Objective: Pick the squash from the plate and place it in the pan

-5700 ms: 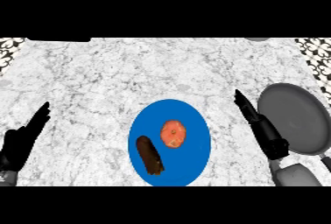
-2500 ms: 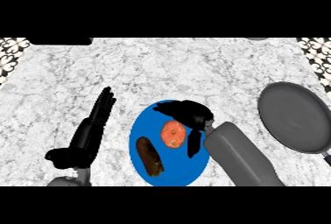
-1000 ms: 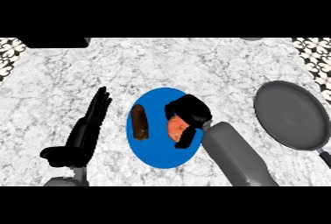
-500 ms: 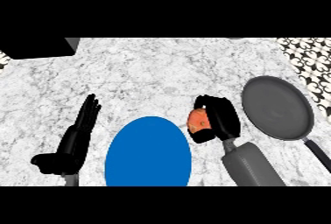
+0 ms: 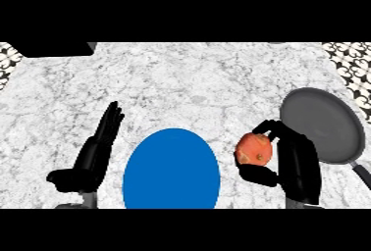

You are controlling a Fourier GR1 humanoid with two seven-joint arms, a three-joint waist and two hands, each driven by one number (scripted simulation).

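Scanning from the left of the head view, the left hand (image 5: 87, 157) hovered above the marble counter (image 5: 188, 83) just beside the blue plate (image 5: 172, 169), fingers straight and released, holding nothing; it looked to be idle, not engaged. The plate showed only bare blue surface in the part visible. Right of the plate, between it and the pan, the squash (image 5: 254, 149) was off the plate and held in the right hand (image 5: 293, 159), thumb curled under it and fingers wrapped over its top, so that hand was grasping the squash. The squash read as a small round orange-red body with pale speckling; judged rigid, fairly light, smooth-skinned and so possibly slippery, not fragile. A hold across its widest part, as was seen, seemed the sensible one, since a round shape could roll out of a shallow pinch. The right forearm came up from the lower edge, hand side-on, squash facing the plate. The grey pan (image 5: 322, 125) sat just right of the hand, handle running toward the lower right; squash not yet over it.
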